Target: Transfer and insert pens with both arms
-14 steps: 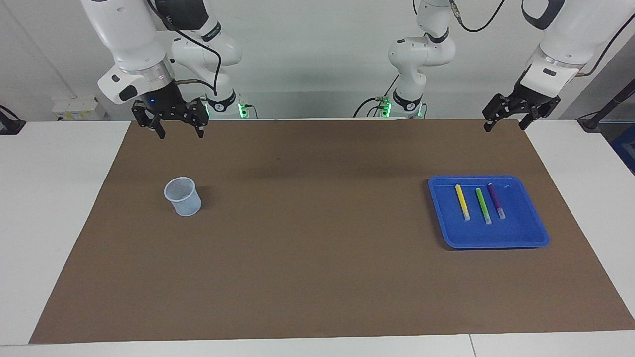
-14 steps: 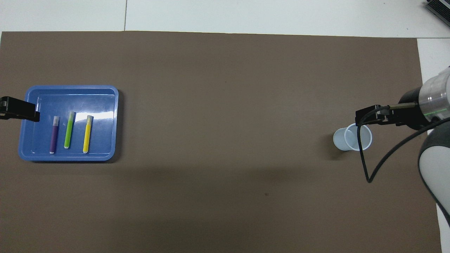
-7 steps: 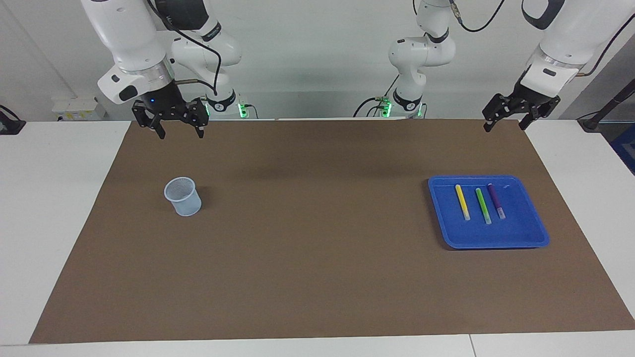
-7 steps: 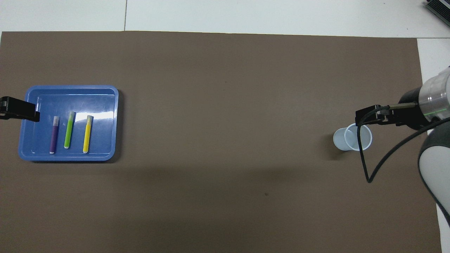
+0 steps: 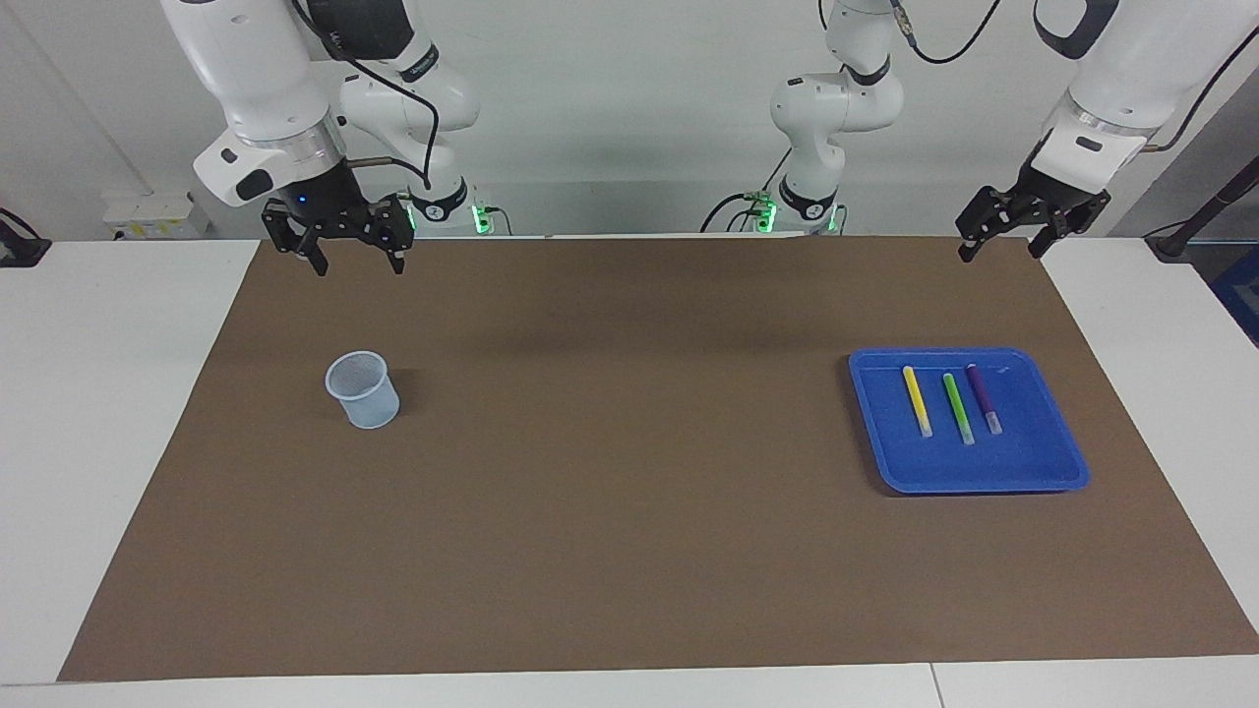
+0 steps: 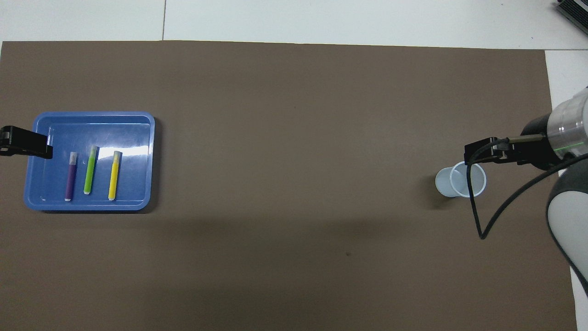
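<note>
Blue tray [image 5: 1043,462]: yellow pen [image 5: 917,400], green pen [image 5: 957,407], purple pen [image 5: 983,397], side by side.
Cup [image 5: 363,390]: empty.
Left gripper [image 5: 1000,250]: open, empty.
Right gripper [image 5: 356,264]: open, empty.

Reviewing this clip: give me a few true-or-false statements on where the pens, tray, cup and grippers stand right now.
1. All three pens lie in the blue tray. True.
2. The green pen lies between the yellow pen and the purple pen. True.
3. The cup holds a pen. False: it is empty.
4. The left gripper grips the yellow pen. False: it hangs open, empty.
5. The right gripper is open. True.
</note>
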Robot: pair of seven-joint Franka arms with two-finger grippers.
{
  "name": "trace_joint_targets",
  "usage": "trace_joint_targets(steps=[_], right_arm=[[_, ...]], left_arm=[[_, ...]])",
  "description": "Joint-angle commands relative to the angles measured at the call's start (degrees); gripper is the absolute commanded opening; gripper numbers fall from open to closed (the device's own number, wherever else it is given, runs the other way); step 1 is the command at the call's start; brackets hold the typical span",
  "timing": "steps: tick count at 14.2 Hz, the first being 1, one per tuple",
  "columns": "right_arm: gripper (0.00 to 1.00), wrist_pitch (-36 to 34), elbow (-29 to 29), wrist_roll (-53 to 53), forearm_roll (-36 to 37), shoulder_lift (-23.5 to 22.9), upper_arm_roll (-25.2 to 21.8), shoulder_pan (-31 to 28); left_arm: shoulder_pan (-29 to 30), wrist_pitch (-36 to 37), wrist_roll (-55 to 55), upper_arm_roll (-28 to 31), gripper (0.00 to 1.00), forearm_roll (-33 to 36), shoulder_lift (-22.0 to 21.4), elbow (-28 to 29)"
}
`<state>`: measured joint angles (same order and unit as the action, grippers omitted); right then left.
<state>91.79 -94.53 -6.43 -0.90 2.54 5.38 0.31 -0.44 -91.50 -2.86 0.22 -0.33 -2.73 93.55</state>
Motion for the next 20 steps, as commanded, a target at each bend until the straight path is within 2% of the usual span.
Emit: trace_joint_targets(steps=[1, 3, 7, 11, 14, 16, 20], right_arm=[[1.0, -0.21, 0.13, 0.72, -0.42, 0.1, -0.02, -0.05], [1.0, -0.3, -0.13, 0.62, -0.42, 0.18, -0.02, -0.05], [1.0, 0.4, -1.18, 0.89, -0.6, 0.62, 0.16, 0.48], [1.0, 1.72, -1.98, 2.03, -2.35, 0.89, 0.24, 0.83], [1.0, 2.68, -3.03, 2.56, -8.33, 1.15, 0.16, 0.21], [1.0, 7.33, -3.99, 2.56, -8.33, 1.15, 0.16, 0.74], [1.0, 7.79, -4.17, 2.3, -10.61, 1.06, 0.24, 0.92]], left_arm=[[-0.26, -4.29, -1.62, 0.22, 1.0, 0.25, -3.42, 5.24], [-0.26, -6.4, -1.27, 0.22, 1.0, 0.25, -3.77, 6.72], [0.35, -13.94, -0.74, 0.13, 1.0, 0.33, -5.18, 14.18], [0.35, -18.0, -0.65, 0.13, 1.0, 0.33, -4.48, 16.65], [0.35, -23.88, -0.65, 0.22, 1.0, 0.25, -4.21, 21.75], [0.53, -26.09, -0.56, 0.22, 1.0, 0.33, -2.81, 23.16], [0.79, -30.31, -0.48, 0.22, 1.0, 0.33, 1.93, 23.25]])
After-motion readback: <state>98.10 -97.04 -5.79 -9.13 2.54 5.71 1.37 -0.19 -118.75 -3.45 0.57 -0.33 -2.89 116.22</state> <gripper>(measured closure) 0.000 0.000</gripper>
